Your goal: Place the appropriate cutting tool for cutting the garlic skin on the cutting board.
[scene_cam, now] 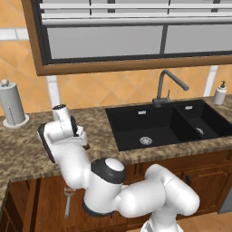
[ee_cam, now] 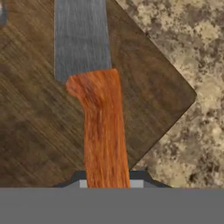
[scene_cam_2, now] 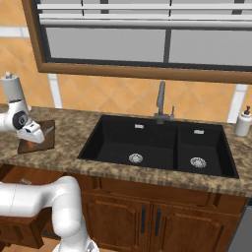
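My gripper (ee_cam: 105,183) is shut on the knife (ee_cam: 103,127) by the end of its orange-brown handle. The short grey blade (ee_cam: 81,39) points away from the hand, just above the dark brown cutting board (ee_cam: 35,131). From the right base view, the gripper (scene_cam_2: 33,135) hangs over the near left part of the board (scene_cam_2: 47,129), which lies on the granite counter left of the sink. My forearm covers most of the board in the left base view, where the hand (scene_cam: 78,134) is low over the counter. The garlic is out of view.
A black double sink (scene_cam_2: 157,142) with a faucet (scene_cam_2: 161,101) fills the counter's right side, and a soap dispenser (scene_cam_2: 243,122) stands at its far end. A paper towel holder (scene_cam: 12,106) stands at the back left. Below the counter, an open drawer (scene_cam_2: 19,179) holds a silver peeler (scene_cam: 68,203).
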